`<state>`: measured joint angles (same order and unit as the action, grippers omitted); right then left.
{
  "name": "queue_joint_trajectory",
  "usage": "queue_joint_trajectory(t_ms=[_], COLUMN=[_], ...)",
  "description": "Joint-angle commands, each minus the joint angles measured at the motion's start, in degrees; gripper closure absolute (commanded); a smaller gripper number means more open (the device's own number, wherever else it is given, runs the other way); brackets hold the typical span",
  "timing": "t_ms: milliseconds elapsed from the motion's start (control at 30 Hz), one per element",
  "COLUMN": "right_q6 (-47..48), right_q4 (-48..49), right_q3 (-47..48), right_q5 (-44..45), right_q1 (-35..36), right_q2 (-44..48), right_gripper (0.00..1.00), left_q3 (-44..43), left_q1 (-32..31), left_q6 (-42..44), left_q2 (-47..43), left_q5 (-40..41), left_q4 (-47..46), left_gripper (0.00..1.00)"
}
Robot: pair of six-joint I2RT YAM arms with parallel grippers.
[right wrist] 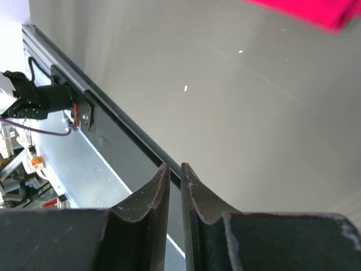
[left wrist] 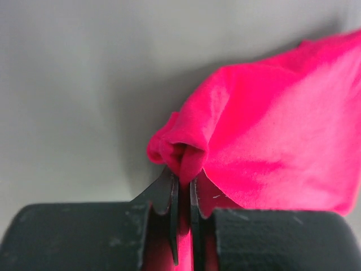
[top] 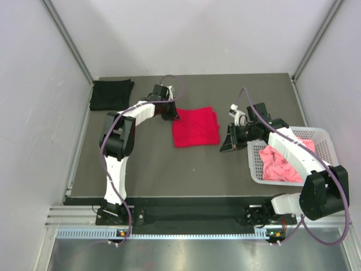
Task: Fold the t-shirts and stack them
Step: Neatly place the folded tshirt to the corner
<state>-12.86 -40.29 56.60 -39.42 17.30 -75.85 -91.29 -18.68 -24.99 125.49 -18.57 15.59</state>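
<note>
My left tool point(top: 168, 111) point(left wrist: 181, 182) is pinching the red t-shirt point(top: 195, 127) point(left wrist: 276, 152) by a bunched bit of its edge, with the fingers pressed onto the cloth so that a small fold puffs out just past the tips. From that pinch the shirt spreads ahead and to the right of the tool. It lies flat on the worktop point(top: 169, 175) as a folded, nearly square panel. Its slightly longer axis runs from my left tool across toward my right tool point(top: 229, 144) point(right wrist: 175, 169), a little tilted.

The right tool sits just off the shirt's opposite edge, not touching it. Its fingers are drawn together to a thin slit with nothing between them. In its wrist view only a corner of red shows, far ahead and to the right.

Behind the right tool, under that arm's forearm, is the white lattice basket point(top: 322, 133), and the salmon pink t-shirt point(top: 279, 165) lies crumpled in it. The black t-shirt point(top: 111, 94) lies folded well off to the outer side of the left tool, in the worktop's far corner.
</note>
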Motion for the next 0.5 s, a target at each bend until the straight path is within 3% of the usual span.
queue_joint_trajectory(t_ms=[0, 33, 133, 467], right_q6=[-0.32, -0.67, -1.64, 0.38], right_q4=[0.48, 0.65, 1.18, -1.79], right_q3=[0.27, 0.35, 0.44, 0.44], right_q5=[-1.8, -2.15, -3.21, -2.42], right_q1=[2.03, 3.08, 4.23, 7.39], right_q2=[2.2, 2.12, 1.94, -1.92], right_gripper=[0.86, 0.86, 0.86, 0.86], left_q3=[-4.77, -5.91, -9.96, -11.46], left_q1=[0.66, 0.66, 0.66, 0.83], left_q6=[10.74, 14.15, 22.23, 40.89], left_q2=[-7.88, -8.59, -10.61, -17.29], left_q5=[16.08, 22.2, 28.57, 46.77], left_q4=[12.49, 14.36, 19.72, 13.26], left_gripper=[1.0, 1.0, 1.0, 1.0])
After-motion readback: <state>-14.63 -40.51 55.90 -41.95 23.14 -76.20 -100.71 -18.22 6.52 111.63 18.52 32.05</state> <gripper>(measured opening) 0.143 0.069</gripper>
